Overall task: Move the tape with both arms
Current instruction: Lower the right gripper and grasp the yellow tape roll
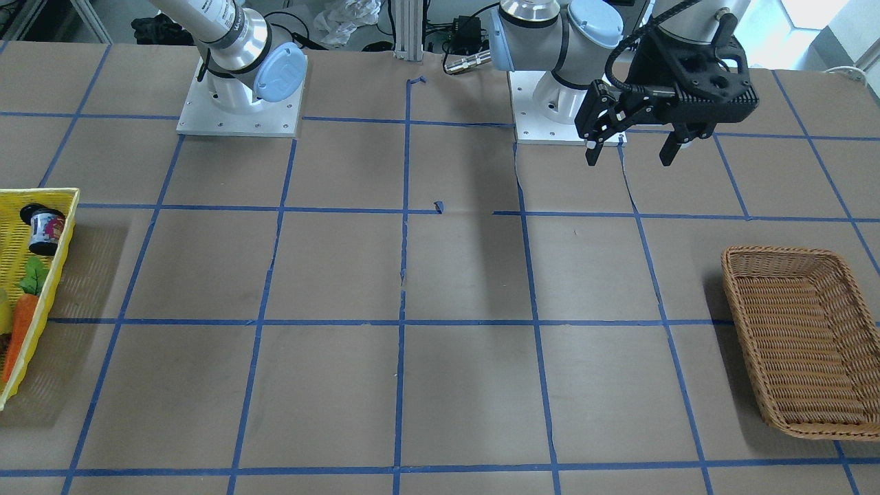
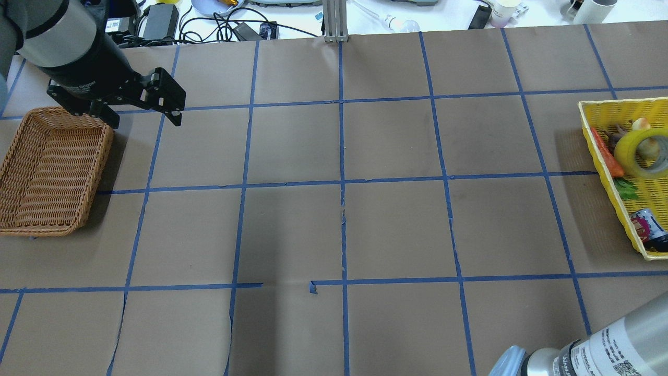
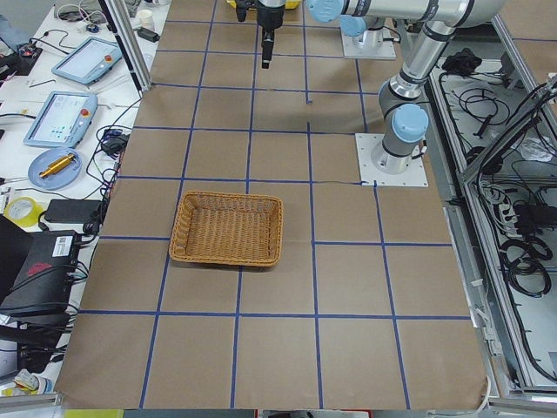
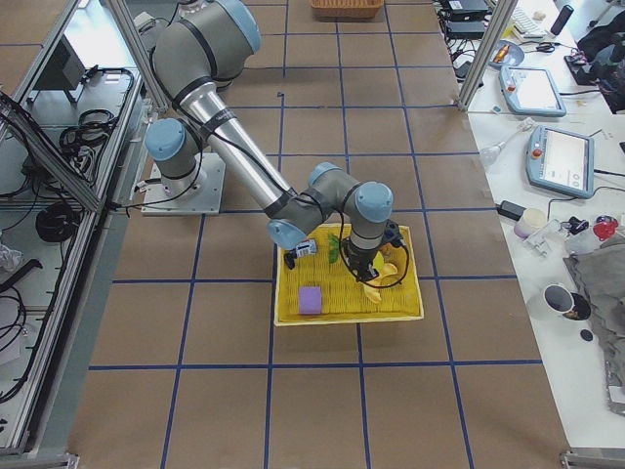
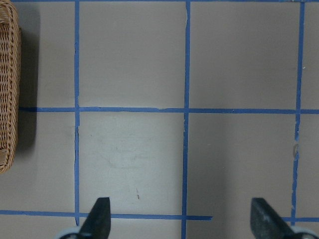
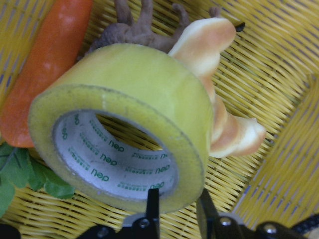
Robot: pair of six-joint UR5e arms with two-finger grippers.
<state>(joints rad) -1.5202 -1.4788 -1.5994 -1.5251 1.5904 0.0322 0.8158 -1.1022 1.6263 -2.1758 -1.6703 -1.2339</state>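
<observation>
The yellow tape roll (image 6: 124, 99) with its white core lies tilted in the yellow basket (image 6: 279, 74), over a carrot and a bread piece. It also shows in the overhead view (image 2: 641, 151) at the right edge. My right gripper (image 6: 177, 199) straddles the roll's wall, one finger inside the core and one outside, closing on it. In the exterior right view this gripper (image 4: 369, 266) hangs over the basket. My left gripper (image 2: 143, 121) is open and empty, above the table beside the wicker basket (image 2: 57, 112). Its two fingertips (image 5: 99, 214) show wide apart in the left wrist view.
The yellow basket (image 2: 610, 103) also holds a carrot (image 6: 50, 59), a bread piece (image 6: 219, 99), a small can (image 2: 647, 230) and a purple block (image 4: 311, 299). The wicker basket (image 1: 739, 258) is empty. Blue tape lines grid the brown table.
</observation>
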